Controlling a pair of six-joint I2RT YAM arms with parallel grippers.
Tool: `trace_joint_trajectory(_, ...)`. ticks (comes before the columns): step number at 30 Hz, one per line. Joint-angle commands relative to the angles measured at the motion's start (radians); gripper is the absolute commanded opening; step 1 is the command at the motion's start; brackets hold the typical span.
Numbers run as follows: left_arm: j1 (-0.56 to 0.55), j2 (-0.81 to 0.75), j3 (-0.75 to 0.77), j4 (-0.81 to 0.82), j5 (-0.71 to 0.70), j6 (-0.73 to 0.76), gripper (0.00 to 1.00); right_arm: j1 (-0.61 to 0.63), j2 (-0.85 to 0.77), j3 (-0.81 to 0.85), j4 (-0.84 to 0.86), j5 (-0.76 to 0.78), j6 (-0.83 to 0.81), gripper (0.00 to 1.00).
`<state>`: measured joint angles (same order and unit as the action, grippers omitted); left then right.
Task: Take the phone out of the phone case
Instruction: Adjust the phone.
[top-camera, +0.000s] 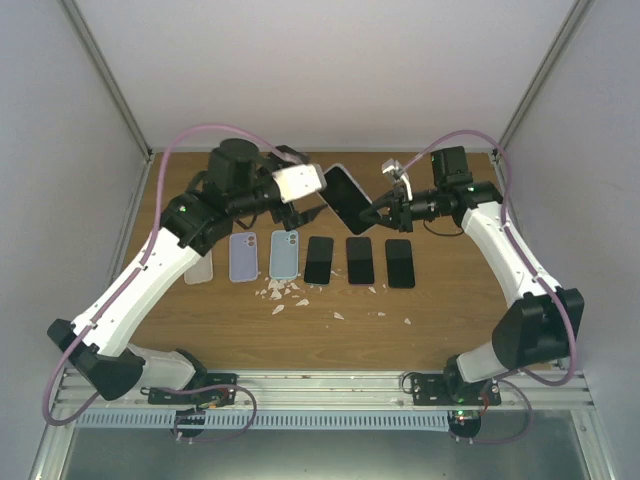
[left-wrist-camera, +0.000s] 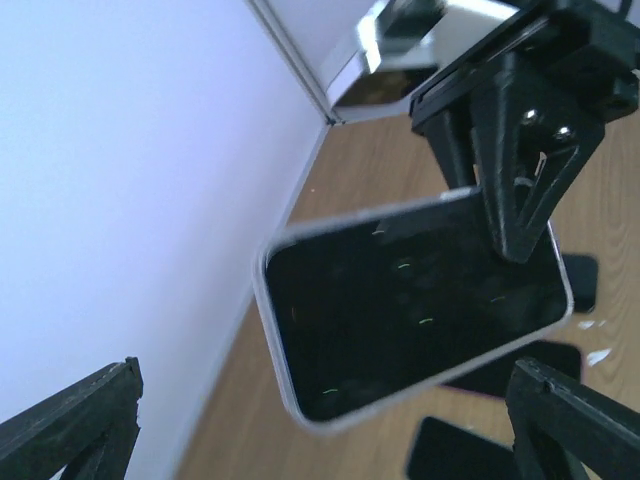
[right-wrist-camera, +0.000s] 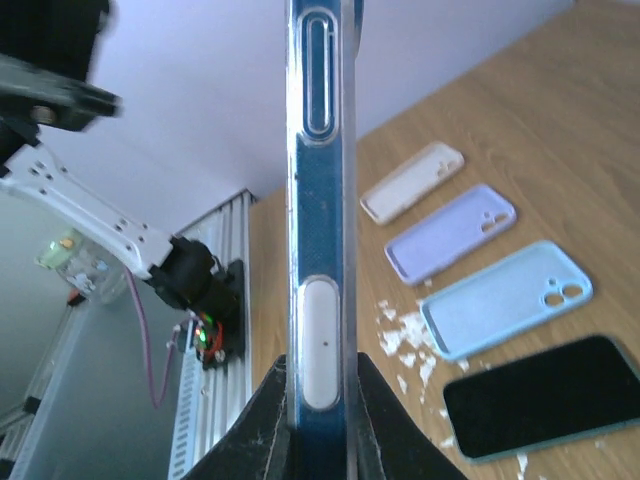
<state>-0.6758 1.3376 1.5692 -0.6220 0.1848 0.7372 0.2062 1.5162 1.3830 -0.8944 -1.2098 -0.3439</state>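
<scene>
Your right jaws are clamped on the cased phone (top-camera: 345, 198), holding it tilted in the air over the back of the table (top-camera: 450, 300), beyond the row of loose phones (top-camera: 360, 260) and cases (top-camera: 260, 255). Your left jaws gape wide just beside it, gripping nothing. Pinch only the lip of the clear case (right-wrist-camera: 320, 200) at the free end, then peel slowly while the right grip holds firm.

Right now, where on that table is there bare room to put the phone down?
Bare table lies right of the last black phone, toward the right arm, and along the near strip below the white crumbs. The middle row of cases and phones is crowded.
</scene>
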Motion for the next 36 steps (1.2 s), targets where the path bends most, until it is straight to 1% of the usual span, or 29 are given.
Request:
trace_joint_trajectory(1, 0.133, -0.048, -0.050, 0.064, 0.333, -0.367, 0.99, -0.006, -0.112, -0.048, 0.410, -0.134, 0.306, 0.01)
trace_joint_trajectory(4, 0.241, -0.082, -0.142, 0.166, 0.576, -0.576, 0.99, -0.005, -0.159, -0.115, 0.616, -0.146, 0.472, 0.00)
trace_joint_trajectory(6, 0.297, -0.082, -0.187, 0.236, 0.688, -0.692, 0.99, 0.004, -0.179, -0.160, 0.753, -0.161, 0.583, 0.00)
trace_joint_trajectory(7, 0.317, -0.083, -0.219, 0.307, 0.747, -0.746, 0.98, 0.010, -0.183, -0.178, 0.800, -0.169, 0.623, 0.01)
trace_joint_trajectory(9, 0.330, -0.093, -0.297, 0.443, 0.840, -0.850, 0.96, 0.030, -0.193, -0.197, 0.824, -0.169, 0.635, 0.01)
trace_joint_trajectory(11, 0.324, -0.107, -0.389, 0.626, 0.900, -0.962, 0.94, 0.048, -0.210, -0.214, 0.819, -0.156, 0.614, 0.00)
trace_joint_trajectory(12, 0.318, -0.111, -0.428, 0.721, 0.910, -1.012, 0.94, 0.054, -0.221, -0.226, 0.821, -0.150, 0.613, 0.00)
trace_joint_trajectory(14, 0.300, -0.111, -0.477, 0.851, 0.920, -1.090, 0.93, 0.056, -0.240, -0.247, 0.836, -0.155, 0.627, 0.01)
trace_joint_trajectory(17, 0.268, -0.110, -0.513, 0.966, 0.917, -1.153, 0.90, 0.054, -0.255, -0.275, 0.861, -0.161, 0.653, 0.01)
trace_joint_trajectory(21, 0.248, -0.081, -0.525, 1.050, 0.883, -1.256, 0.82, 0.052, -0.260, -0.318, 1.013, -0.189, 0.791, 0.00)
trace_joint_trajectory(22, 0.246, -0.069, -0.523, 1.076, 0.877, -1.280, 0.81, 0.055, -0.259, -0.330, 1.049, -0.194, 0.825, 0.00)
trace_joint_trajectory(24, 0.241, -0.045, -0.516, 1.136, 0.864, -1.322, 0.80, 0.070, -0.264, -0.374, 1.191, -0.200, 0.936, 0.01)
trace_joint_trajectory(27, 0.234, -0.012, -0.503, 1.174, 0.843, -1.376, 0.78, 0.080, -0.287, -0.433, 1.351, -0.183, 1.067, 0.01)
trace_joint_trajectory(32, 0.212, 0.008, -0.483, 1.159, 0.818, -1.383, 0.70, 0.084, -0.299, -0.439, 1.371, -0.162, 1.087, 0.00)
trace_joint_trajectory(36, 0.207, 0.020, -0.495, 1.183, 0.799, -1.425, 0.62, 0.087, -0.296, -0.453, 1.404, -0.154, 1.111, 0.01)
